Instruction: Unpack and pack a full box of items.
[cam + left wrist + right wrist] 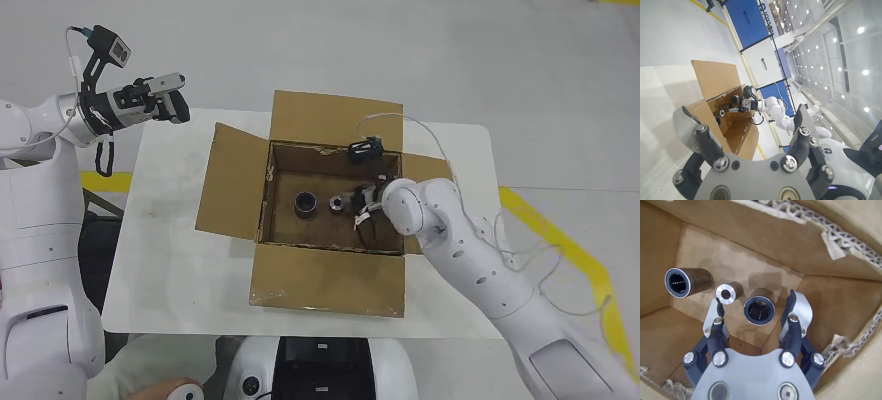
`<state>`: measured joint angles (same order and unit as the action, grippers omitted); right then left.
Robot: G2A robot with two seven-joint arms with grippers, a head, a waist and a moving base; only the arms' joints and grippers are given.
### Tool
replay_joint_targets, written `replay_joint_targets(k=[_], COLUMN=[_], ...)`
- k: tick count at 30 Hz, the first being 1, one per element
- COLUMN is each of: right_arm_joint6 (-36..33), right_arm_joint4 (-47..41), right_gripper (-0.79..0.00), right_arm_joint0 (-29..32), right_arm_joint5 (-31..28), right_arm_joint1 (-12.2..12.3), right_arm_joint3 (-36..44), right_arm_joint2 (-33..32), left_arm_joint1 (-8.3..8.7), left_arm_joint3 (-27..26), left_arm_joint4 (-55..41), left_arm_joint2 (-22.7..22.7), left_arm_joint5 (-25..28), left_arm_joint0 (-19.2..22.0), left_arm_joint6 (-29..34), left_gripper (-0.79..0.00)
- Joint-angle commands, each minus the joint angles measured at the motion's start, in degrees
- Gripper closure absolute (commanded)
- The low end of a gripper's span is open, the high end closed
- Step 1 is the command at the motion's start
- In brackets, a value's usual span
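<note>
White table on pale grey floor with yellow lines, blue-and-white panels, ceiling spotlights.

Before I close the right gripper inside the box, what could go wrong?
The right gripper, open, brackets the nearest wide cylinder, but one fingertip sits right beside the small cylinder; descending may topple it. Lifting out, the wrist could catch the torn rim of the box.

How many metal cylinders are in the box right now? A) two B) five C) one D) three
D: the box floor holds a wide cylinder, a narrow cylinder beside it, and a second wide cylinder facing the open right gripper.
</note>
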<state>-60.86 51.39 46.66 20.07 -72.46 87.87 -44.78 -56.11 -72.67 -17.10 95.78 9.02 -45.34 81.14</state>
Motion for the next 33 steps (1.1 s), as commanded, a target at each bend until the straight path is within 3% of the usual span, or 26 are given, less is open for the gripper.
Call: replay_joint_targets(k=[1, 11, 28, 33], right_arm_joint6=[-0.2, -1.7, -1.8, -2.0], right_arm_joint4=[0.9, 3.3, 4.2, 4.2], right_gripper=[-0.631, -0.591, -0.502, -0.529], right_arm_joint0=[0.1, -0.1, -1.2, -1.4], right_arm_joint5=[1.9, 7.4, 11.6, 11.8], right_arm_joint1=[-0.2, -1.6, -4.0, -4.7], right_arm_joint3=[0.2, -0.2, -4.7, -5.8], right_arm_joint2=[0.2, 1.5, 2.5, 2.6], left_arm_joint1=[0.00, 0.00, 0.00, 0.00], left_arm_joint3=[0.0, 0.0, 0.0, 0.0], left_arm_joint4=[0.0, 0.0, 0.0, 0.0], left_arm_joint2=[0.0, 0.0, 0.0, 0.0], left_arm_joint5=[0.0, 0.0, 0.0, 0.0], left_arm_joint0=[0.0, 0.0, 0.0, 0.0], left_arm_joint6=[0.0, 0.0, 0.0, 0.0], left_gripper=[-0.785, -0.785, -0.785, -0.785])
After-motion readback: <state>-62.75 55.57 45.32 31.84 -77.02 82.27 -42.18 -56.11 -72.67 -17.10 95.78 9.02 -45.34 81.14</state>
